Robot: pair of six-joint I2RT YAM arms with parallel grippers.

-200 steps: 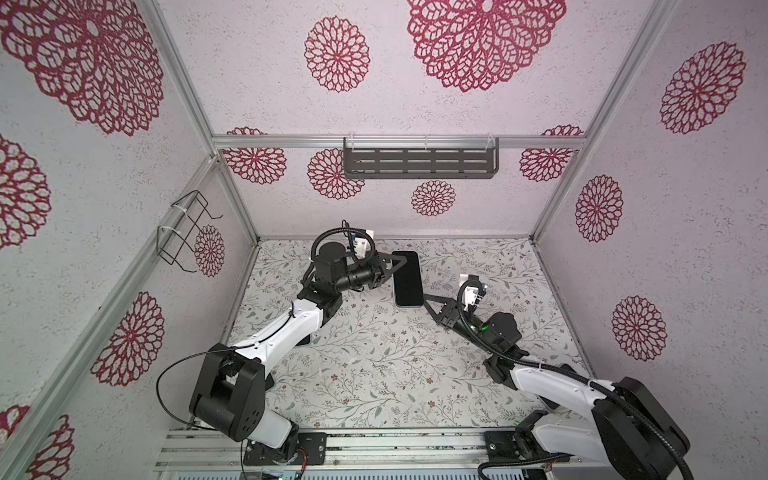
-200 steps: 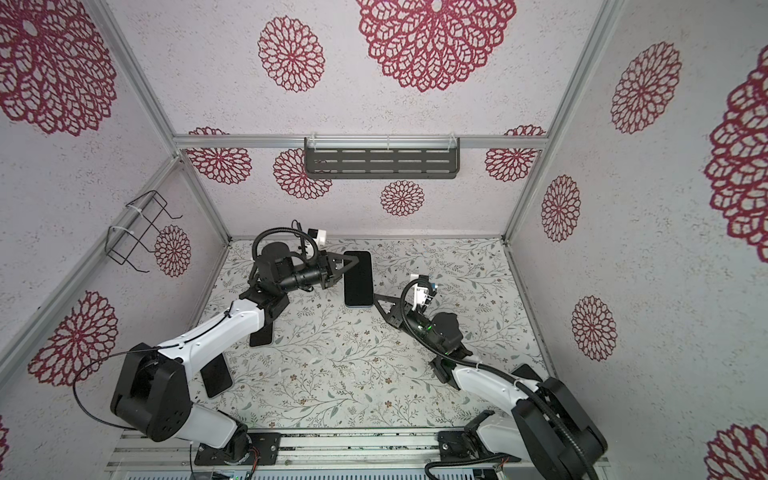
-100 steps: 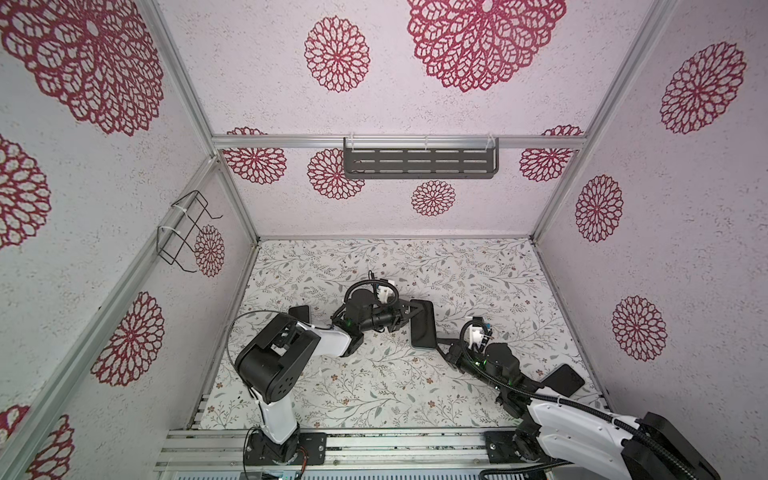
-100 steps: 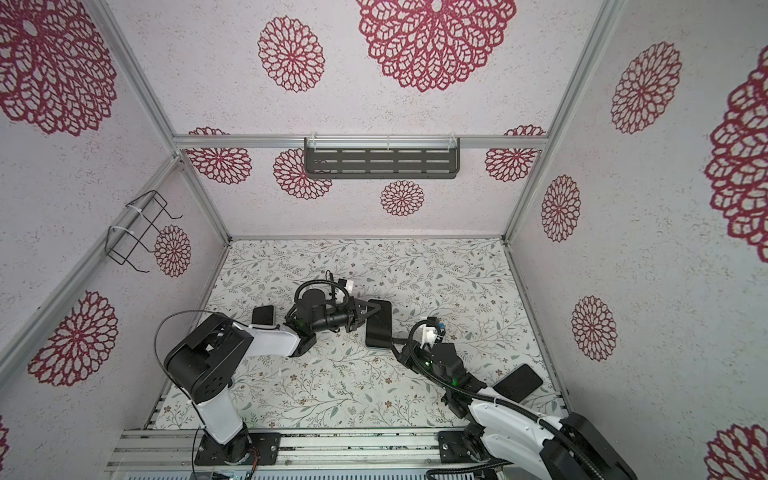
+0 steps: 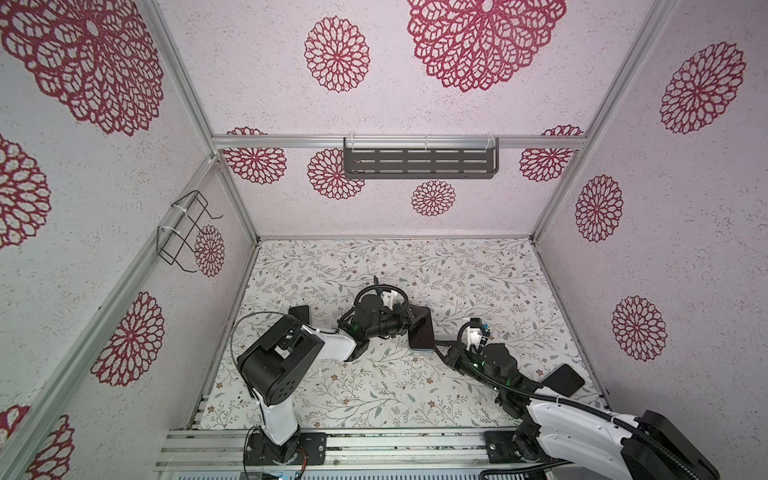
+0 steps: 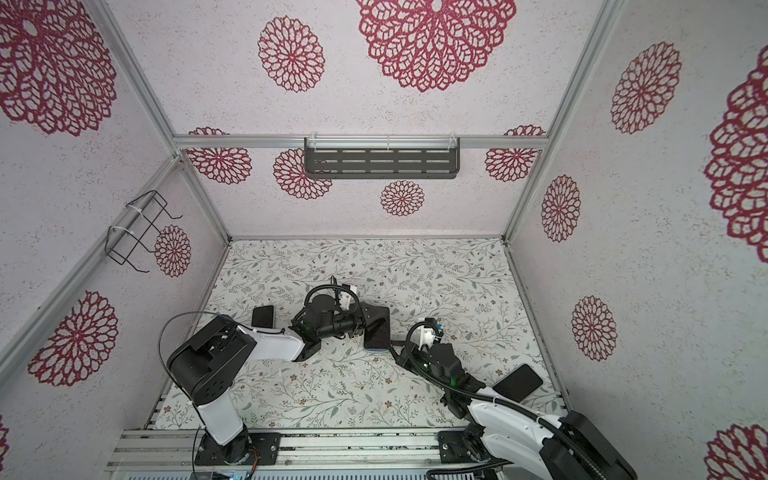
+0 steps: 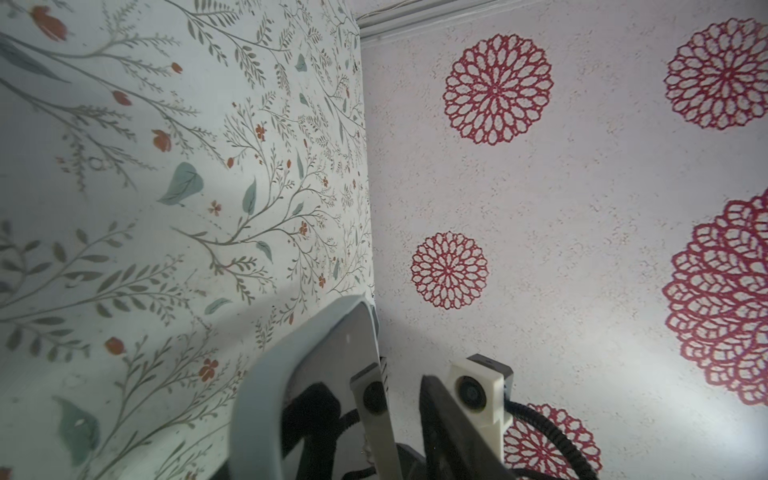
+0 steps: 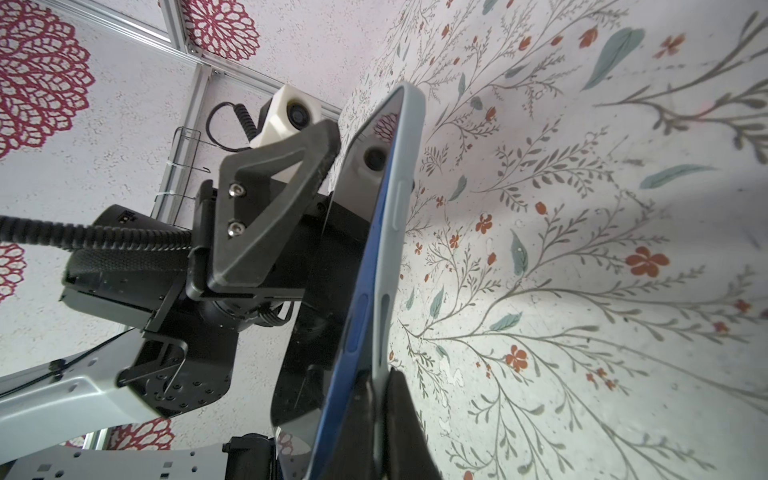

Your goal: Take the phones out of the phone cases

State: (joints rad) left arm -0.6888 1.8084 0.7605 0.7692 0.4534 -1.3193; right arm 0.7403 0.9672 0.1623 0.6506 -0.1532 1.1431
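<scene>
Greyish-blue phone case [image 8: 399, 174] stood on edge over the bench [image 5: 374, 386], with the dark-blue phone [image 8: 353, 316] partly lifted out. My right hand [image 8: 380, 415] pinched the case's end, and the left hand [image 5: 409, 326] sat part-open at the screen.

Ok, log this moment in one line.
phone: one side peeled from phone case, not out | right gripper: shut on case edge | left gripper: open beside screen

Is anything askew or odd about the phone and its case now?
Yes. The blue phone sits askew in its grey phone case: in the right wrist view the case's side wall gapes away from the phone's edge near the right gripper, which is shut on that wall.
</scene>
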